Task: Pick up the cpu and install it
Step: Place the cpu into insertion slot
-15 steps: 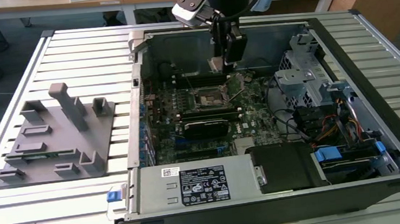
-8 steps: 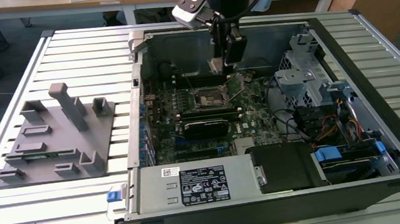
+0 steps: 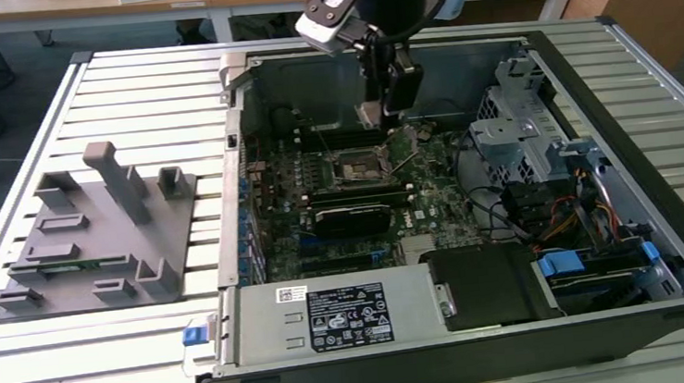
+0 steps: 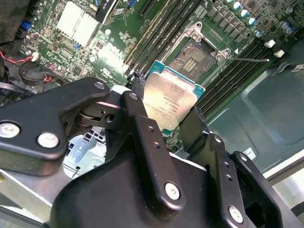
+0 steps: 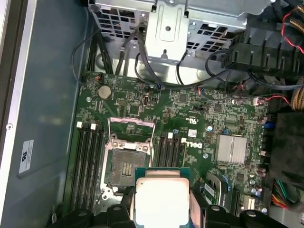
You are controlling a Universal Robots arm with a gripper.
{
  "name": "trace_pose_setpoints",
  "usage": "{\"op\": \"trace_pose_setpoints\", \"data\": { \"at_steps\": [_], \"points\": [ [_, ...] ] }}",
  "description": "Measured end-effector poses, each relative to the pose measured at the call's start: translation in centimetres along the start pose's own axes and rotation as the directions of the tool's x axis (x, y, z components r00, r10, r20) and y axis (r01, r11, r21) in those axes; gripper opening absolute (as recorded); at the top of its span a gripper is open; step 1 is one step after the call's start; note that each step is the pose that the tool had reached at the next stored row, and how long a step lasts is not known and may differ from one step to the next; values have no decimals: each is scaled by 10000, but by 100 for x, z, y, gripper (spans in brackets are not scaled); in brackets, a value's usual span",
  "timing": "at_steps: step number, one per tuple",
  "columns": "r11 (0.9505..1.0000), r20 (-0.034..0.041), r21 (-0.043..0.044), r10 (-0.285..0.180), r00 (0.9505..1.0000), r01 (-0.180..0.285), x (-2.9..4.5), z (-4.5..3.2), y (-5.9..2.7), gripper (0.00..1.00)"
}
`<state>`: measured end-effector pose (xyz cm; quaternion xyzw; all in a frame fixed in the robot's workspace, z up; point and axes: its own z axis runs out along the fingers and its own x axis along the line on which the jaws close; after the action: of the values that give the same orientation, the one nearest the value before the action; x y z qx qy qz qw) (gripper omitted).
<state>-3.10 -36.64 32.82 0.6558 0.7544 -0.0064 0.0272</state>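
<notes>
Second wrist view: black gripper [image 4: 165, 99] clamped on flat silver square cpu [image 4: 172, 105]. Carry step; black-framed socket [image 3: 353, 166], seven o'clock of gripper in exterior view, needs squared alignment.

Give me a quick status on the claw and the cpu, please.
Claw shut on the cpu, inside the open case. Held above the motherboard, near the socket. Socket open, nothing seen over it.

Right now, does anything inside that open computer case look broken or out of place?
Nothing looks damaged or spilled. The flat square silver-topped cpu is clamped in the black gripper, held above the green motherboard. The black square metal-framed socket lies empty with its frame flipped open, as fits a chip not yet installed.
</notes>
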Motion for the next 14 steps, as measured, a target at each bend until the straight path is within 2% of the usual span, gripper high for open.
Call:
{"op": "trace_pose_setpoints", "data": {
  "at_steps": [3,14],
  "points": [
    [9991,-11,-21,-426,9991,426,1,18,-1,54],
    [9986,-9,-26,-529,9986,529,7,85,-11,54]
  ]
}}
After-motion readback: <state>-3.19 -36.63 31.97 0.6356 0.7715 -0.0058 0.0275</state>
